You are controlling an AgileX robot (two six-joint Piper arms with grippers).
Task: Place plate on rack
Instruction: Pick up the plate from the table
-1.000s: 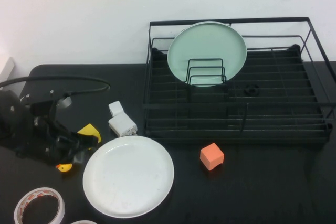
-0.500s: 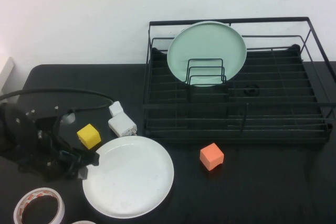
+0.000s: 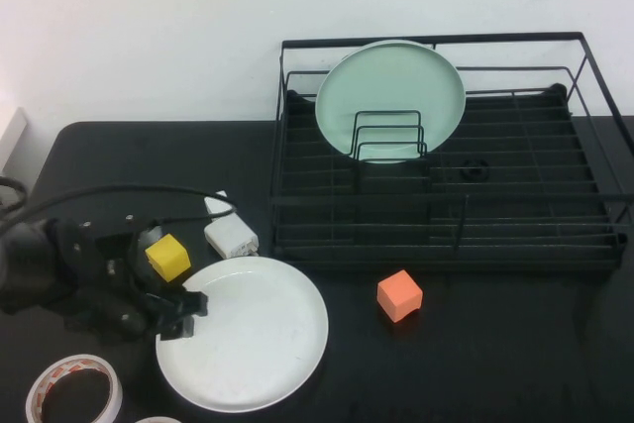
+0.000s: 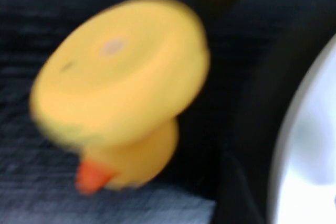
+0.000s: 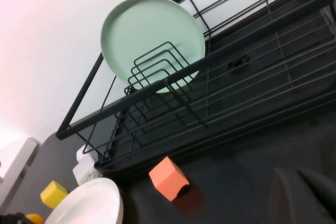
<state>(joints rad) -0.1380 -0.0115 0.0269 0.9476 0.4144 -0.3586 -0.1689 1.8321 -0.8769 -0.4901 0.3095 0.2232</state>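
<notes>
High view: the left end effector (image 3: pixel 188 309) sits at the near-left rim of the white plate (image 3: pixel 248 334), fingers apparently parted, nothing held (my reading: the approach step). The plate lies flat on the counter (image 3: pixel 495 364); next, those fingers must straddle its rim. The black wire dish rack (image 3: pixel 446 215) stands beyond, well right of it. Count: 1 white plate, 1 mint-green plate (image 3: pixel 391 96) in the rack, 1 yellow cube (image 3: pixel 167 257), 1 orange cube (image 3: pixel 399 295).

Left wrist view: 1 rubber duck (image 4: pixel 121 103) beside the plate's edge.

Right wrist view: the right end effector (image 5: pixel 299 192) is clenched and empty, parked near the rack's front.
</notes>
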